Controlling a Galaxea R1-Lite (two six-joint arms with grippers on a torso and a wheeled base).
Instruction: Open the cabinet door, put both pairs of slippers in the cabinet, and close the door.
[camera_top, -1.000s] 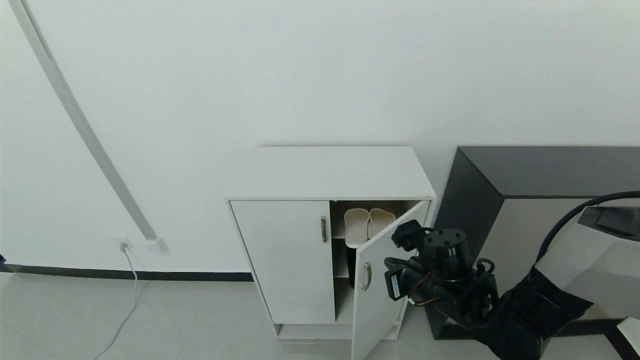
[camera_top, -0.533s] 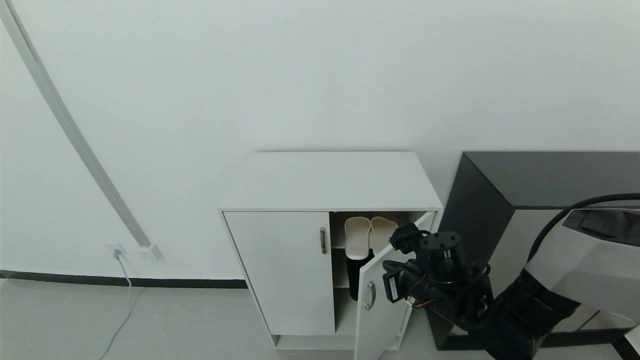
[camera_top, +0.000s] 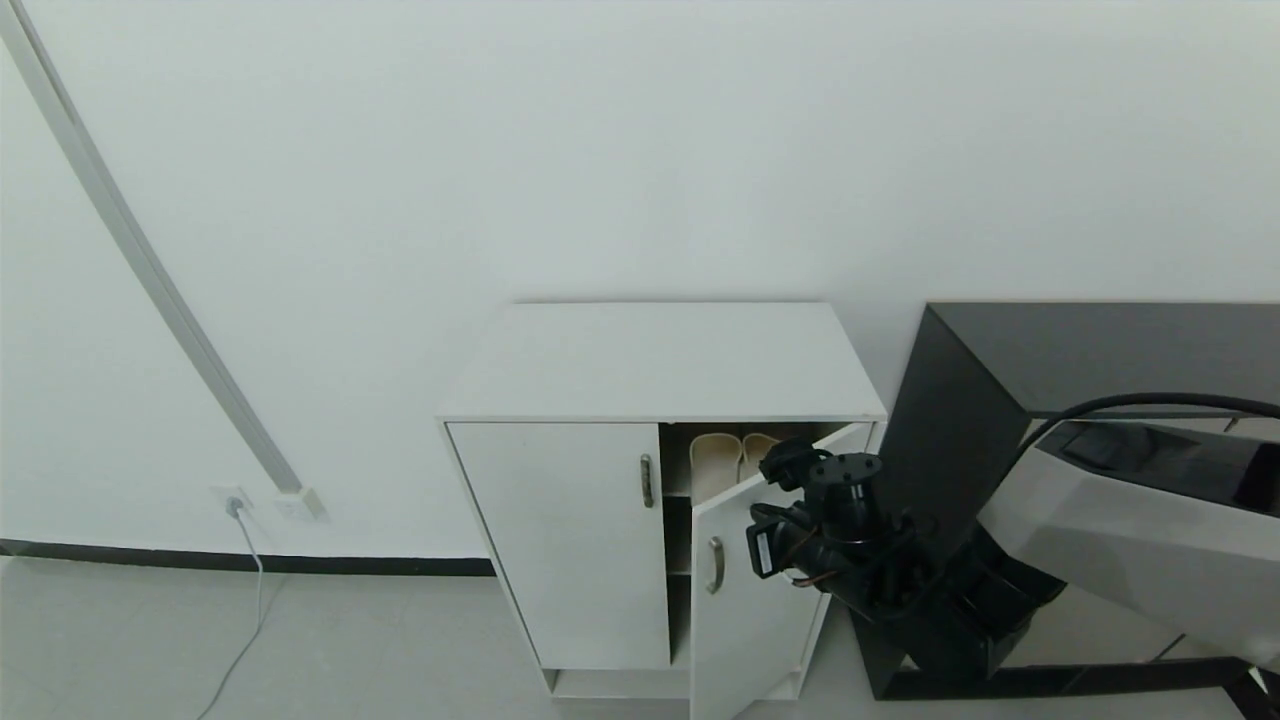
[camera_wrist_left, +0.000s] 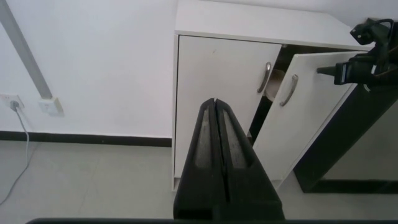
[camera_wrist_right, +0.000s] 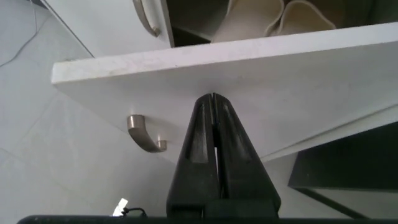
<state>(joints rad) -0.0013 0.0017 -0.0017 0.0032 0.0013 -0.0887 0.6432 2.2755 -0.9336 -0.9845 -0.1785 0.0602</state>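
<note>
The left claw (camera_wrist_left: 215, 102) hangs well out in front of the cabinet (camera_top: 660, 365), its fingers pressed together and holding nothing. Closer in, the right claw (camera_wrist_right: 214, 98) also has its fingers together, with its tips against the outer face of the cabinet's right-hand door (camera_wrist_right: 261, 68), just under the door's top edge. On that face it sits between the handle (camera_wrist_right: 146, 134) at the free edge and the hinge side.

The door stands upright and ajar, swung out from the cabinet's right side, with a narrow gap beside the closed left-hand door (camera_top: 560, 540). It lies straight ahead of the right claw, so a push toward the cabinet front should turn it on its upright hinge line and shut it. The right arm is much the nearer for this.

Beyond the door's top edge, a pair of pale slippers (camera_wrist_right: 249, 15) rests on the cabinet's top shelf. The darker space below cannot be made out.
</note>
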